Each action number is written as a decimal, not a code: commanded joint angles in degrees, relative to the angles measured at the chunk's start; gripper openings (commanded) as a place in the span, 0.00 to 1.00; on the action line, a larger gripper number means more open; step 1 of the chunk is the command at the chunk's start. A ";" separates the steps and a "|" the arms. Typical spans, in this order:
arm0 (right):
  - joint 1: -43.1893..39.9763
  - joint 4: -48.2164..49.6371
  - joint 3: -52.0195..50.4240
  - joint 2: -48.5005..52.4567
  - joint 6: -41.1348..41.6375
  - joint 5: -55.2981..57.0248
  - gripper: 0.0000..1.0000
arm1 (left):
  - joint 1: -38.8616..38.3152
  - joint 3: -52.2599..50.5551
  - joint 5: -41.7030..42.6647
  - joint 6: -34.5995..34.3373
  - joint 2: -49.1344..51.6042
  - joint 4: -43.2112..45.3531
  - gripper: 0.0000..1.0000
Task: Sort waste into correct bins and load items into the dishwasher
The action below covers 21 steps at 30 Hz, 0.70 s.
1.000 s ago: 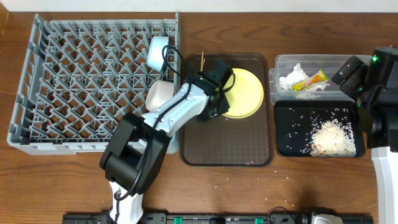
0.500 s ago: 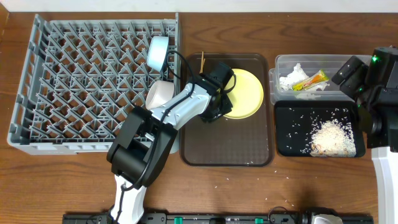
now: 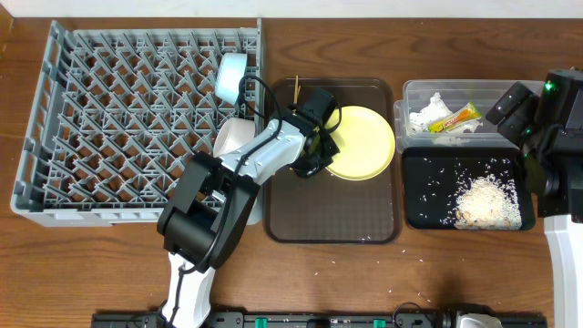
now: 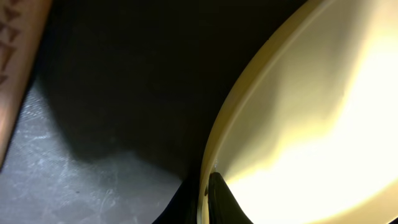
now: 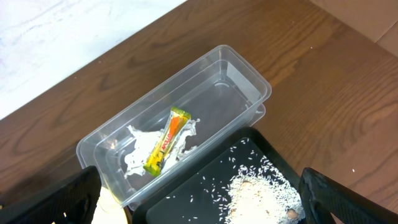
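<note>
Left jaws clamped on yellow plate (image 3: 369, 141) left rim, edge between both tips; right jaws spread wide.

Plate (image 3: 369, 141): pale yellow. Rack (image 3: 118, 118): grey, lattice pattern. Serving tray (image 3: 337, 214): dark brown. Bin tray (image 3: 424, 205), right: black, speckled with white rice (image 3: 487, 202). Wrapper (image 3: 455, 117): yellow-orange. Tissue (image 3: 425, 117): white. Table (image 3: 91, 264): brown wood grain.

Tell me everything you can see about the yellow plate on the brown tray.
The yellow plate is round, smooth like plastic, with a low raised rim, and looks empty. It lies over the far right part of the brown tray. The left pincer grips its left rim, one finger on each side. I cannot tell whether it is tilted.
</note>
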 commanded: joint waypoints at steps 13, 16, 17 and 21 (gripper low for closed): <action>-0.20 -0.13 -0.15 0.13 0.85 0.33 0.99 | 2.19 -0.57 -2.21 8.61 -12.81 4.17 0.07; -0.20 -0.11 -0.15 0.13 0.85 0.33 0.99 | 2.82 -0.57 -2.71 12.68 -15.69 4.15 0.07; -0.20 -0.13 -0.15 0.13 0.85 0.33 0.99 | 2.93 -0.57 -3.28 14.16 -16.55 4.15 0.07; -0.20 -0.13 -0.15 0.13 0.85 0.33 0.99 | 3.30 -0.57 -10.10 18.88 -20.63 2.56 0.07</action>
